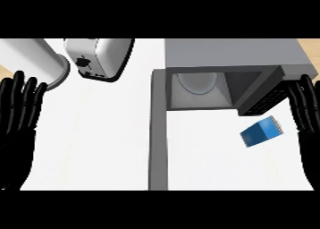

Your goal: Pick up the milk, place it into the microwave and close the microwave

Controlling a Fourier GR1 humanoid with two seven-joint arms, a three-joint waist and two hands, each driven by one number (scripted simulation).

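The milk point(260, 131) is a small blue carton lying tilted on the white counter, just in front of the microwave's dark control panel. The grey microwave point(235, 53) stands at the back right with its cavity point(197, 89) showing. Its door point(158, 147) is swung open toward me and appears as a narrow grey strip left of the carton. At the right edge my right hand point(311, 112) is open, fingers up, a short way right of the milk and not touching it. My left hand point(14, 120) rests open at the left edge, far from the carton.
A white toaster point(96, 57) sits at the back, left of the microwave. A white cylinder point(40, 62) lies at the back left near my left hand's fingertips. Bare white counter point(96, 134) spreads between the left hand and the open door.
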